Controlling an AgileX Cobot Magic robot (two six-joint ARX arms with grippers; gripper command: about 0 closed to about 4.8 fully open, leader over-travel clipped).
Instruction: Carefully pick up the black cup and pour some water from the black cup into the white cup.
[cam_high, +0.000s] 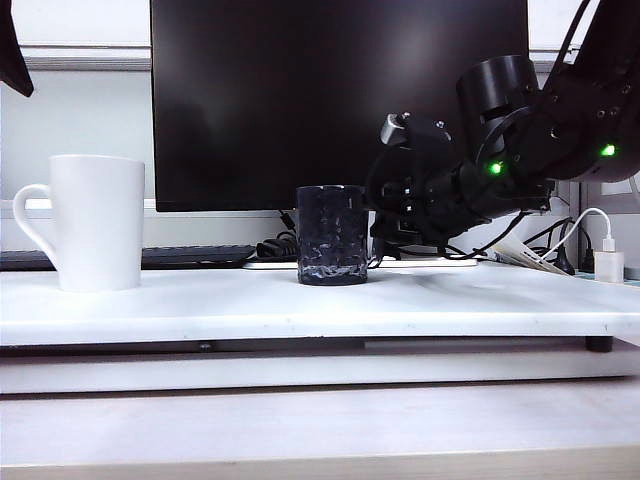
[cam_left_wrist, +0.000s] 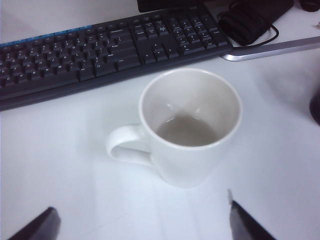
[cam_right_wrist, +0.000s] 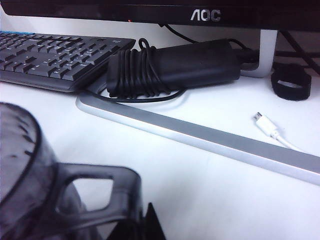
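Note:
The black cup (cam_high: 332, 235) stands upright near the middle of the white table (cam_high: 300, 305). In the right wrist view it is a dark translucent wall (cam_right_wrist: 20, 165) with a loop handle (cam_right_wrist: 95, 172). My right gripper (cam_right_wrist: 150, 222) is shut, its tips right beside that handle; I cannot tell whether they touch it. In the exterior view the right gripper (cam_high: 378, 238) sits just right of the cup. The white cup (cam_high: 97, 222) stands at the far left. My left gripper (cam_left_wrist: 142, 225) hovers open above the white cup (cam_left_wrist: 190, 130), whose bottom looks greyish. I cannot make out water in the black cup.
A black monitor (cam_high: 340, 100) stands behind the cups on a silver base (cam_right_wrist: 210, 137). A black keyboard (cam_left_wrist: 100, 50) lies behind the white cup. A power brick wrapped in cable (cam_right_wrist: 170, 67) and a white plug lead (cam_right_wrist: 270, 127) lie behind the black cup.

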